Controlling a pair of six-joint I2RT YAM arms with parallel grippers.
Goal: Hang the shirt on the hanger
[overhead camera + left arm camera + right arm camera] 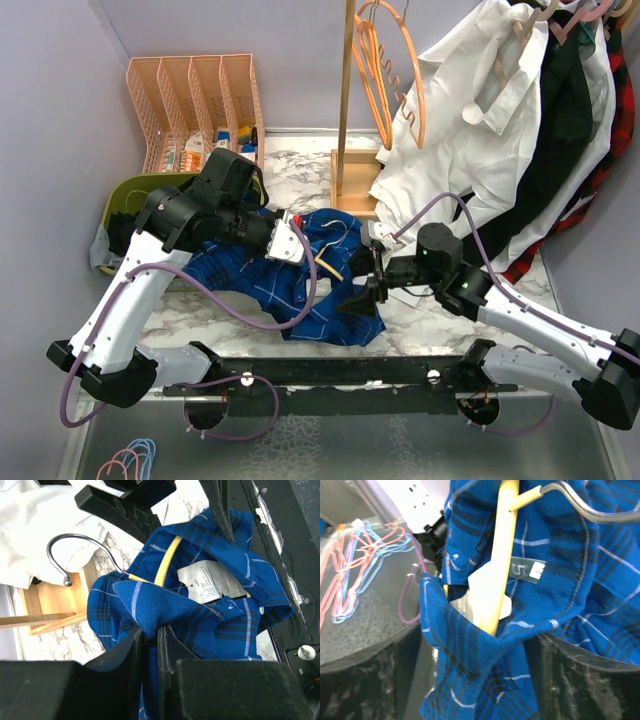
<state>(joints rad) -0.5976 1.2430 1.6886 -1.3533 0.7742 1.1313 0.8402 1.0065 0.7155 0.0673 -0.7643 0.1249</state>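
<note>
On the marbled bench (440,322), one plaid shirt (300,292) wraps one yellow hanger (329,267); left claw (150,632) clenches the shirt, right claw is open, gripping nothing; lilac walls (60,100).

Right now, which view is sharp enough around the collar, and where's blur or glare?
Top external: even light, sharp, shirt small. Left wrist: collar label crisp, white cloth upper left washed out. Right wrist: hanger overexposed, foreground dark and blurred.

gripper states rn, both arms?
Left gripper: closed, pinching the shirt.
Right gripper: jaws apart around shirt and hanger; it grips neither.
</note>
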